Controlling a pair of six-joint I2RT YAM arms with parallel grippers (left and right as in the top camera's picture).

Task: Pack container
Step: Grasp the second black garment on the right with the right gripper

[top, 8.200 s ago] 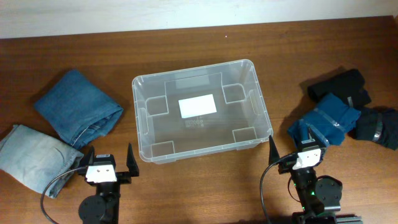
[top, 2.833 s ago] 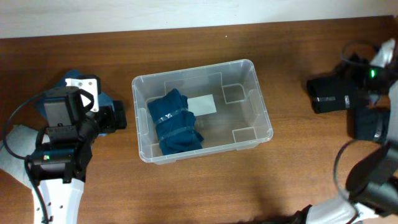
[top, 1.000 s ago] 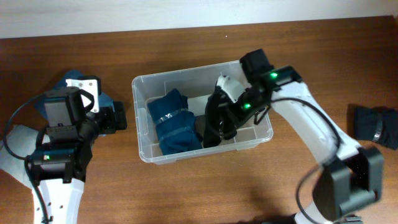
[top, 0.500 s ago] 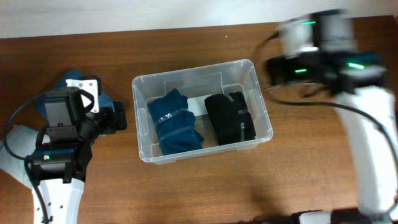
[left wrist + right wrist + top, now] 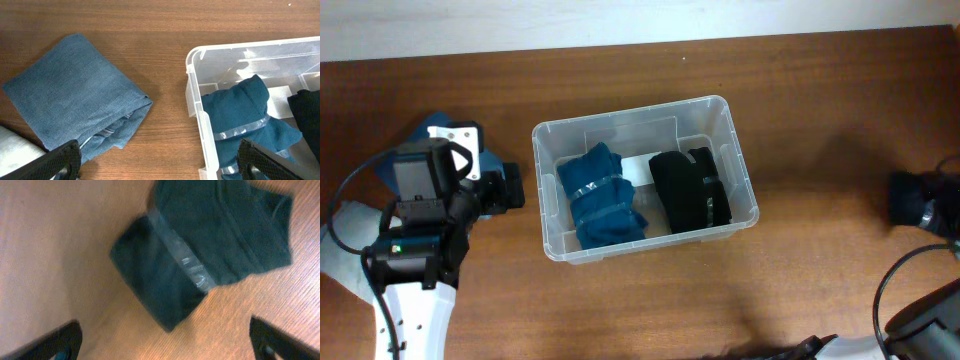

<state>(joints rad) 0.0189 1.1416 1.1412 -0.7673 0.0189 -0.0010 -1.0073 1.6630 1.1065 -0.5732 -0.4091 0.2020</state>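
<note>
Container (image 5: pixel 632 110): clear rigid plastic, rectangular, rounded corners, rolled rim, mid wood-grain worktop (image 5: pixel 800 110).
Inside, left half: teal cloth bundle (image 5: pixel 603 197), clear tape band. Right half: black bundle (image 5: pixel 690 190), likewise banded.
Folded denim (image 5: pixel 75 95), soft, matte, left of container.
Left gripper (image 5: pixel 160 162): fingers wide apart, empty, beside container's left wall.
Right gripper (image 5: pixel 167 341): spread, empty, over taped black garment (image 5: pixel 200 250) far right of container.
Versus half-second earlier: right arm gone from container's far-right corner; contents and left arm unchanged.
</note>
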